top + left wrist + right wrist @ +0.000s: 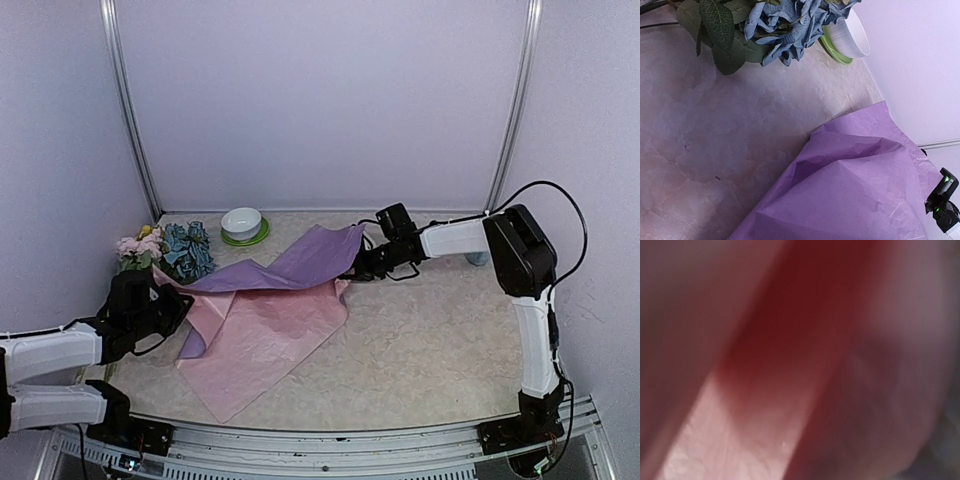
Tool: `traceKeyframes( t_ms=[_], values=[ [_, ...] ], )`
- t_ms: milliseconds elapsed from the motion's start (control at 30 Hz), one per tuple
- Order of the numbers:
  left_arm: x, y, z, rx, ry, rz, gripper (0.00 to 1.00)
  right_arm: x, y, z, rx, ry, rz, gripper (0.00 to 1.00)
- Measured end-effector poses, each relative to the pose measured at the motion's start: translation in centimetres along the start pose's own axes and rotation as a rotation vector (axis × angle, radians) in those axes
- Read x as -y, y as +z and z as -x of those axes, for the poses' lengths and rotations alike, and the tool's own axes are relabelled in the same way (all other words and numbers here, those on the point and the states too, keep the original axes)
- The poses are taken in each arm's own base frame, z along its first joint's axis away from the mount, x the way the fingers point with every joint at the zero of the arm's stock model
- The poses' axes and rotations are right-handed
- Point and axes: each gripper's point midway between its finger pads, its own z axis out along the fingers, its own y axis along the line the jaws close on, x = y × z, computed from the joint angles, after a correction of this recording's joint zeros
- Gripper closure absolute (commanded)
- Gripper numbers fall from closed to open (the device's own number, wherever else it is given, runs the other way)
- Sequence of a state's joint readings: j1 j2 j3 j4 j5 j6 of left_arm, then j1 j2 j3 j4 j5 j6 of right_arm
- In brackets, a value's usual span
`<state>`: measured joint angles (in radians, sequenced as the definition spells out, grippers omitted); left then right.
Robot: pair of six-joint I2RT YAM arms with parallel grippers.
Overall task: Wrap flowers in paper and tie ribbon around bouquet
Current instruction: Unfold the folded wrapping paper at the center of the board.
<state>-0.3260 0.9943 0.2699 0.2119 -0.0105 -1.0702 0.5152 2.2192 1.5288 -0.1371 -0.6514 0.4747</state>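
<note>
The lilac paper (290,262) lies crumpled across the table's middle, folded over so that its pink side shows. The flowers (170,250) lie at the far left with blue and pale pink heads; the left wrist view has their blue head and dark leaves (785,25) along its top. My left gripper (168,298) sits at the paper's left corner just below the flowers, shut on the paper (860,190), which hides its fingers. My right gripper (352,270) pinches the paper's raised right edge; paper blurs its whole wrist view (790,365). The ribbon is out of view.
A white bowl (241,221) on a green plate (256,238) stands at the back, right of the flowers, and shows again as the bowl (850,35) in the left wrist view. Walls close in the back and both sides.
</note>
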Motion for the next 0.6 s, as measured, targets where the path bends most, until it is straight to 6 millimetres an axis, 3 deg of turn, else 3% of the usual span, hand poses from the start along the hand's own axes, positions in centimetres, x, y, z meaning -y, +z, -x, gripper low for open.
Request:
traceKeyframes(
  t_ms=[133,233,333,467,600],
  values=[
    [0.6,-0.3,0.1,0.003,0.018,-0.024,1.0,0.5,-0.6,0.1,0.027,0.019,-0.016,1.0],
    [1.4,-0.8,0.4,0.009,0.032,-0.057,1.0,1.8,-2.8,-0.5,0.043,0.05,-0.072,1.0],
    [2.5,-1.4,0.6,0.011,0.034,-0.103,1.0,2.8,-6.6,-0.3,0.085,0.044,-0.137,1.0],
    [3.9,-2.0,0.6,0.003,0.026,-0.165,1.0,3.7,-13.5,-0.2,0.154,0.023,-0.234,1.0],
    [4.4,-2.1,0.2,-0.025,0.003,-0.19,1.0,4.6,-18.9,-2.2,0.172,0.02,-0.325,1.0]
  ],
)
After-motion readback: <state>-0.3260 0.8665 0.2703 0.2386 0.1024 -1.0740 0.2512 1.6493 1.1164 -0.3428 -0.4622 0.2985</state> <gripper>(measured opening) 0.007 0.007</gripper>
